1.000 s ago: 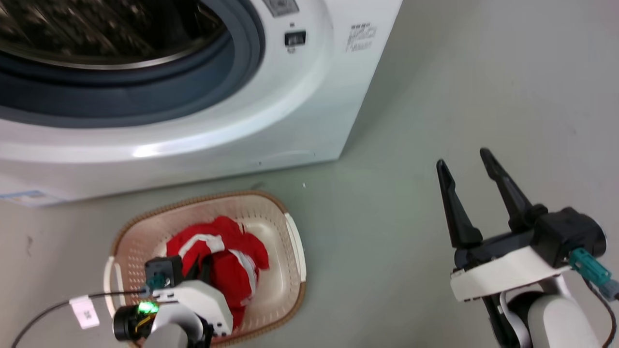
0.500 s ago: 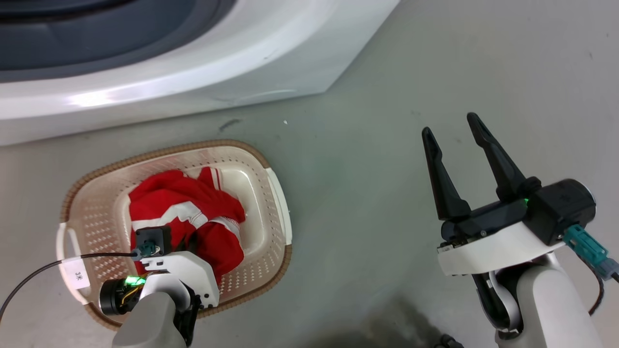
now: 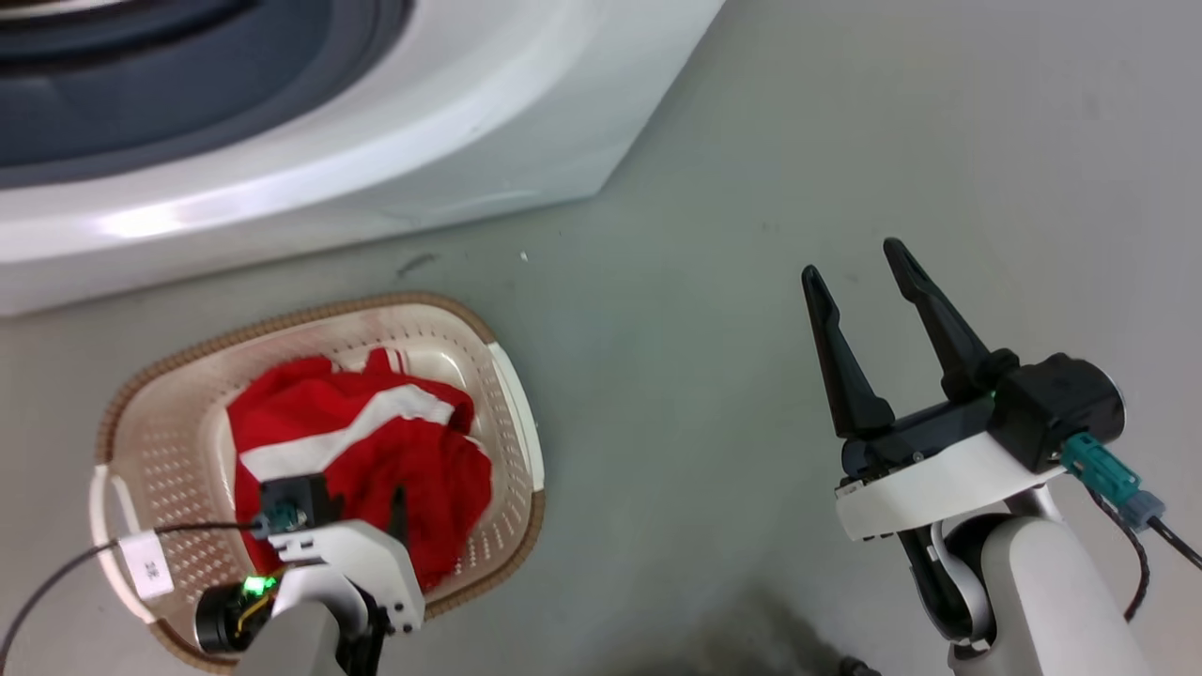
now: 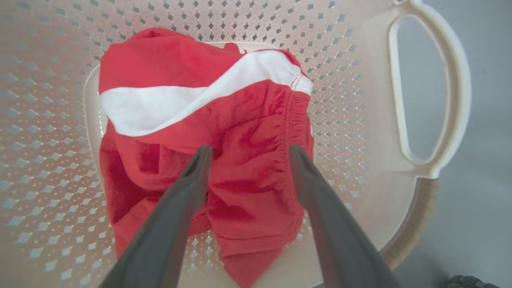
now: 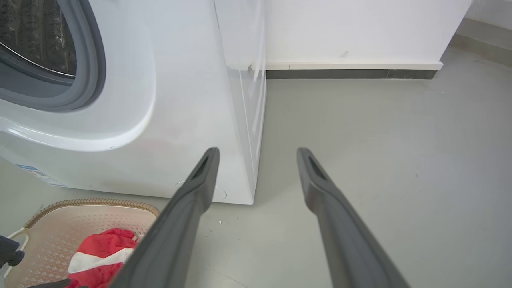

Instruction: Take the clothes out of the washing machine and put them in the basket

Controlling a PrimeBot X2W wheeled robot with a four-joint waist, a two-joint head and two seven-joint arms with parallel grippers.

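One bundle of clothes lies in basket; left pincer spread above.

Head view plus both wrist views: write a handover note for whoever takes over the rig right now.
Left gripper: open, fingers apart over the red white-striped fabric clothes, gripping nothing.
Right gripper: open, empty, above the grey floor.
Clothes lie inside the cream perforated oval plastic basket, on the floor before the white front-loading washing machine.
Done: these clothes are in the basket.
To do: check the drum; little of it shows, no red there.
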